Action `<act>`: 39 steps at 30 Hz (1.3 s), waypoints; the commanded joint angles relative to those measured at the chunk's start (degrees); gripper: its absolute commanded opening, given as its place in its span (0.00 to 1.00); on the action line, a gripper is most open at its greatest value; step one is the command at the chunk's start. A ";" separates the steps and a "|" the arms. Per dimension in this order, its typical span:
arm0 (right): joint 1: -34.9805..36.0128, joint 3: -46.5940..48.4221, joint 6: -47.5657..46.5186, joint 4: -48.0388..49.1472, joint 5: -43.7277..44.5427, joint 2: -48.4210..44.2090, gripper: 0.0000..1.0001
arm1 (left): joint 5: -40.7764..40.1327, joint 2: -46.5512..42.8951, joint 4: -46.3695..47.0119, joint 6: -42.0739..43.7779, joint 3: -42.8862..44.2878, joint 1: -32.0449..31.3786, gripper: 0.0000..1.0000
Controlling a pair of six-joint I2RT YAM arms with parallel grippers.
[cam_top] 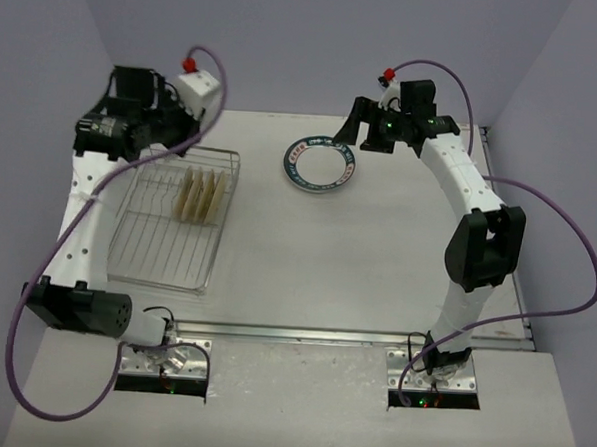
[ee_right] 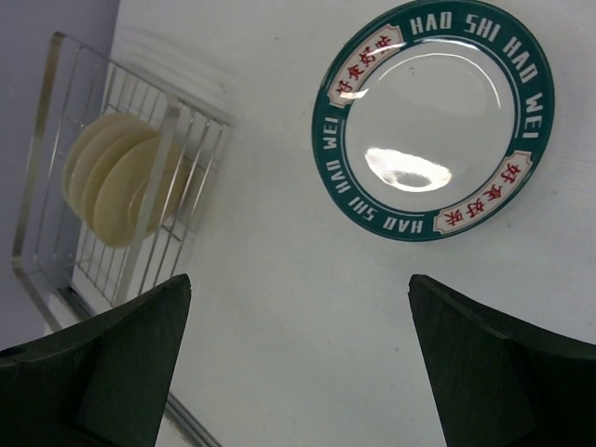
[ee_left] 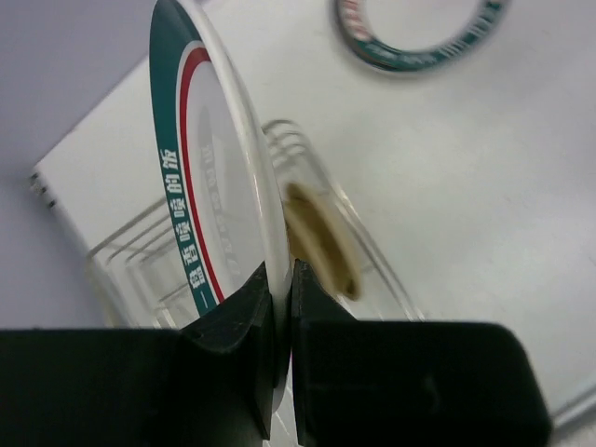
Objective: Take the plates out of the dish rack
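Note:
My left gripper is shut on the lower edge of a white plate with a teal rim and a red ring, held upright on edge above the dish rack. Tan plates stand edge-on in the rack's far half, and they also show behind the fingers as tan plates in the left wrist view. A teal-rimmed plate lies flat on the table to the right of the rack. Above the table by that plate's right edge, my right gripper hangs open with nothing in it.
The silver wire rack sits at the table's left side, its raised rim close to the left edge. Purple cables loop off both arms. Lilac walls close in the table at the back and both sides.

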 commanded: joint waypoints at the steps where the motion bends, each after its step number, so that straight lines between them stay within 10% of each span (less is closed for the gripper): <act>1: 0.00 0.72 5.77 3.83 -10.27 -3.85 0.99 | -16.90 -14.80 13.04 19.42 -19.12 -14.18 0.00; 11: 1.60 -9.46 19.19 12.47 -24.83 -3.43 0.97 | -18.93 -34.54 28.66 52.73 -52.67 -27.83 0.00; 22: 10.62 -9.91 9.15 4.68 -18.34 -1.48 0.82 | -21.56 -35.49 33.88 62.69 -57.93 -35.79 0.00; 28: 13.29 -9.28 7.59 3.67 -17.30 -0.32 0.62 | -22.17 -35.45 36.75 65.76 -59.13 -37.93 0.00; 33: 13.72 -8.74 7.30 3.21 -17.55 0.44 0.12 | -23.58 -34.89 38.15 65.98 -59.20 -38.90 0.00; 37: 12.90 -7.65 7.68 2.83 -16.60 0.56 0.00 | -24.88 -35.18 39.96 62.71 -59.44 -39.34 0.24; 39: 11.34 -6.35 8.48 2.83 -16.78 1.27 0.00 | -26.44 -35.00 41.60 59.81 -59.31 -39.56 0.56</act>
